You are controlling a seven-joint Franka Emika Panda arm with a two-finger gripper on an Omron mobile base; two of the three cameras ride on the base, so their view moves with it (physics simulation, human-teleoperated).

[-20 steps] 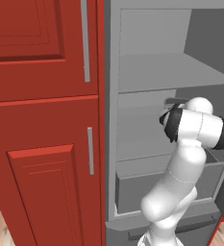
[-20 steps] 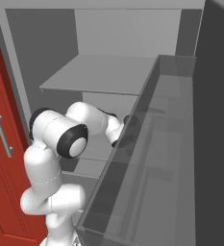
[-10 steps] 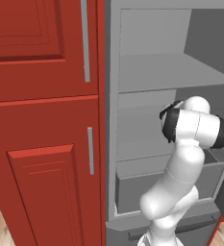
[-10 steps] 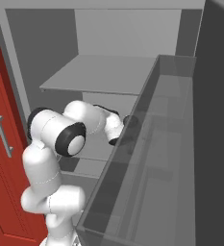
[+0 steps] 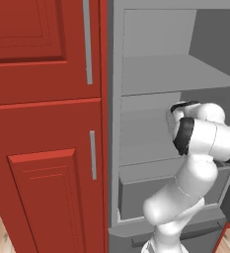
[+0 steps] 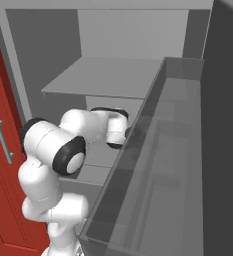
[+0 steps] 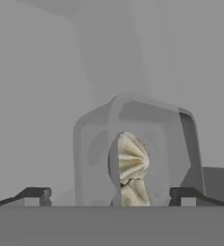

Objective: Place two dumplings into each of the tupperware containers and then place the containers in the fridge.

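My tool (image 7: pixel 111 194) is spread wide, grasping nothing; the tupperware container (image 7: pixel 135 153) with its dumplings (image 7: pixel 129 168) sits just ahead on the fridge (image 5: pixel 151 74) shelf, so I judge it delivered for chilling.

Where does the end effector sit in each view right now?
Left base view: end effector right of centre, under the fridge shelf, mostly behind the wrist.
Right base view: near the centre, against the door bin.
Hand view: low centre, jaws wide, facing the tupperware container with dumplings.
Shared landmark: the fridge's grey interior.
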